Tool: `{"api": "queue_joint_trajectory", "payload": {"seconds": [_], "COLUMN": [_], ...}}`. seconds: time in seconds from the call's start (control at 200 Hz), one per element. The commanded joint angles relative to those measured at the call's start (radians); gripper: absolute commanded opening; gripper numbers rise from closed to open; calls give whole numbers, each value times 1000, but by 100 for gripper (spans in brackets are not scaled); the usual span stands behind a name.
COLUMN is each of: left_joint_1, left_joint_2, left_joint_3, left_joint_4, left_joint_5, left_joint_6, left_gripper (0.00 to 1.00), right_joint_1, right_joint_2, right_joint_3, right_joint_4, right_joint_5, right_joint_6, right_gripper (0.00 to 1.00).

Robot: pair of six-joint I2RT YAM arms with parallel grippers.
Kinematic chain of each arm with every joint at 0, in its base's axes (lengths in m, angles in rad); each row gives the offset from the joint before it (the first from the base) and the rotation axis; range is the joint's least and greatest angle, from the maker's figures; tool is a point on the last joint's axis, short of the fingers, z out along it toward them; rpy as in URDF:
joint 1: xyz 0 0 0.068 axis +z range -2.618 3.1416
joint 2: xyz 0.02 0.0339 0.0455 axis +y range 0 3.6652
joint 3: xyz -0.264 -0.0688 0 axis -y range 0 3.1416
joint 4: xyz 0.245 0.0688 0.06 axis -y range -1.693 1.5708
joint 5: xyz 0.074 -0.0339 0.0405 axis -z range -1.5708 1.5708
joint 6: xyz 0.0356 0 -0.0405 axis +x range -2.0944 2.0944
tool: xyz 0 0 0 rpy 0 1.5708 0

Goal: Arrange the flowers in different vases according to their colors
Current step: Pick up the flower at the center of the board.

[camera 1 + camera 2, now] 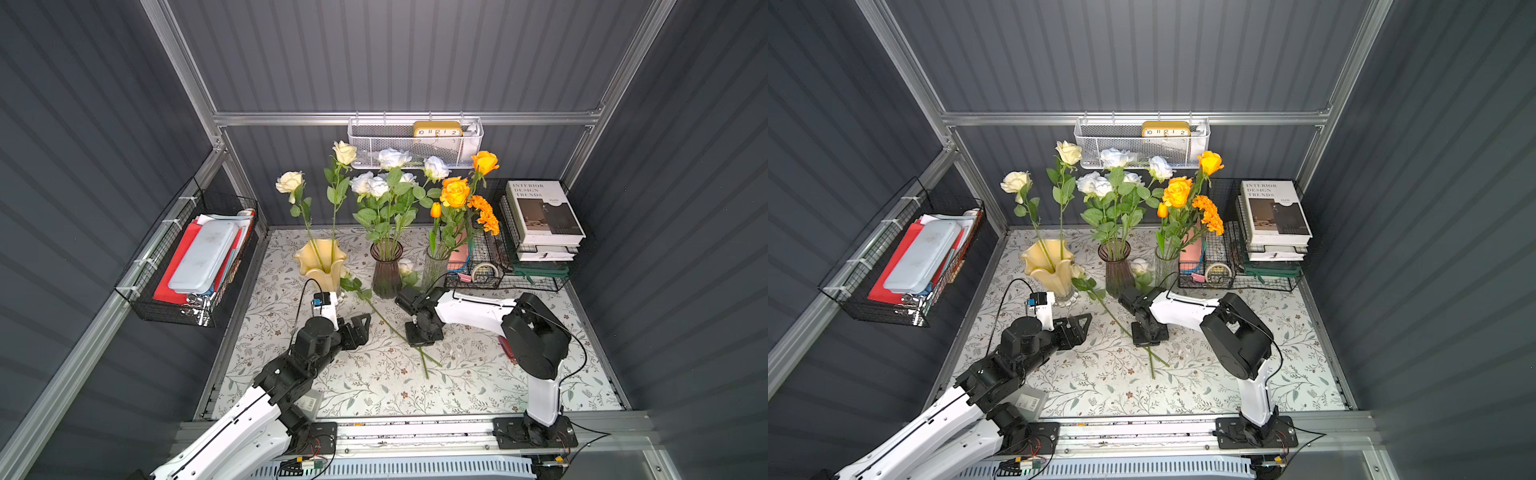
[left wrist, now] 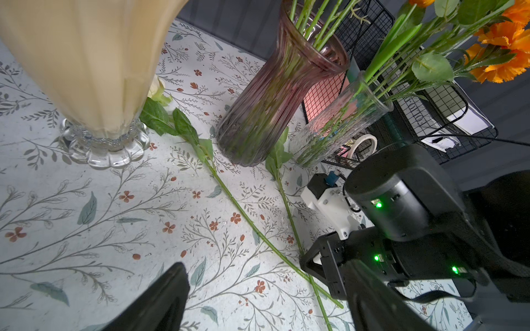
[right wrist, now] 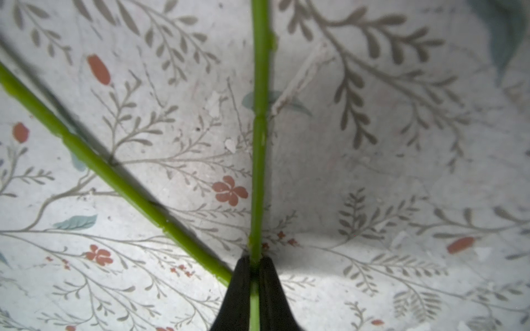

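Observation:
Three vases stand in a row at the back. The pale yellow vase holds two cream roses, the purple vase holds white roses, and the clear vase holds orange flowers. Two more flowers lie on the cloth, a cream one and a white one, and their stems cross. My right gripper points down and is shut on one green stem, seemingly the white one's. The other stem runs beside it. My left gripper hovers open near the yellow vase, holding nothing.
Black wire baskets with stacked books and a tape roll crowd the back right, close behind the clear vase. A wire basket of folders hangs on the left wall. A white mesh basket with a clock hangs above the flowers.

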Motion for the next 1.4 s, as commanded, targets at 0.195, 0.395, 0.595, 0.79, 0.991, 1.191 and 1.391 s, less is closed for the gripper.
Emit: {"api": "queue_joint_trajectory", "payload": {"seconds": [0.195,0.395,0.595,0.79,0.991,1.191,1.391], "left_joint_1": [5,5,5,5,5,5,6], "left_joint_2": [2,-7,-7,-64,-122,-119,-143], "left_joint_3": [-6,0,16,28,41,43,51], "left_joint_4": [9,18,13,-27,-55,-69,-94], "left_joint_5": [7,8,1,-65,-107,-103,-161], "left_joint_6": [9,15,23,8,19,14,-1], "left_gripper": [88,88,88,87,88,87,87], "right_joint_1": [4,7,38,143,198,198,194], "right_joint_2": [-27,-243,-508,-780,-805,-744,-620], "right_joint_3": [12,-47,-124,-151,32,254,396], "right_joint_4": [-113,-179,-260,-252,-155,-109,163], "right_joint_5": [133,141,61,25,121,129,218], "right_joint_6": [-39,-75,-111,-128,-250,-362,-507], "right_gripper": [0,0,0,0,0,0,0]}}
